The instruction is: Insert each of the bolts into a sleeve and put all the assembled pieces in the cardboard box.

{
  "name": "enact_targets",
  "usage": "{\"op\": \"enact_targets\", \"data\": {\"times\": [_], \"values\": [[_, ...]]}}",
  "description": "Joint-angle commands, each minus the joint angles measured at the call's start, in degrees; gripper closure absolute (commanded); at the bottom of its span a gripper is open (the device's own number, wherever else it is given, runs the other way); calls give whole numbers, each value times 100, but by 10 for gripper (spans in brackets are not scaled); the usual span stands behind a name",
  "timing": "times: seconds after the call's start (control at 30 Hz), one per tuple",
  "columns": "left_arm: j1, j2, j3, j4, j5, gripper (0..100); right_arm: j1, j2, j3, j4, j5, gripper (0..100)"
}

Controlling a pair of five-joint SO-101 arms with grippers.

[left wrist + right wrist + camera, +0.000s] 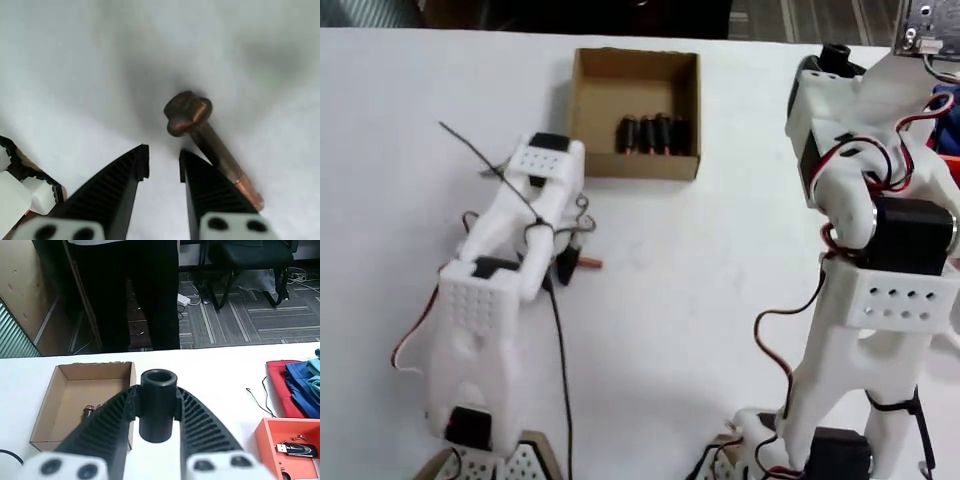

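Stiff, light and probably slick, the copper bolt (212, 149) wants pinching mid-shank; the left pincer (163, 151) stands narrowly parted, empty. The right pincer (157, 392) clamps a black sleeve (158, 412)

You work on a white table (700, 280). A box (588, 110) stands on it close to the far edge, about midway between the left and right edges. A bolt (590, 264) lies flat on the bare top, on the near side of the box and left of the middle. A black cable (560, 350) runs from there to the near edge. At the near edge stand the left base (490, 462) and the right base (745, 460). Near the right edge, a red cloth (277, 385) and an orange tray (270, 440) rest just beside each other.
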Motion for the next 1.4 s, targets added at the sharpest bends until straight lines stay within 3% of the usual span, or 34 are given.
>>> {"op": "enact_targets", "data": {"times": [0.0,0.43,0.87,1.13,1.37], "values": [[-167,62,-321,-9,26,846,-57,-40,-26,-22,-18,978],[-176,79,-1411,9,26,846,-57,-22,-26,-22,-18,978],[-149,26,-1569,18,26,846,-57,-22,-26,-22,-18,978],[-220,79,-2589,9,44,846,-154,-13,-18,-22,-18,978],[-88,114,-2325,-281,62,846,-365,-22,229,-154,-18,978]]}}
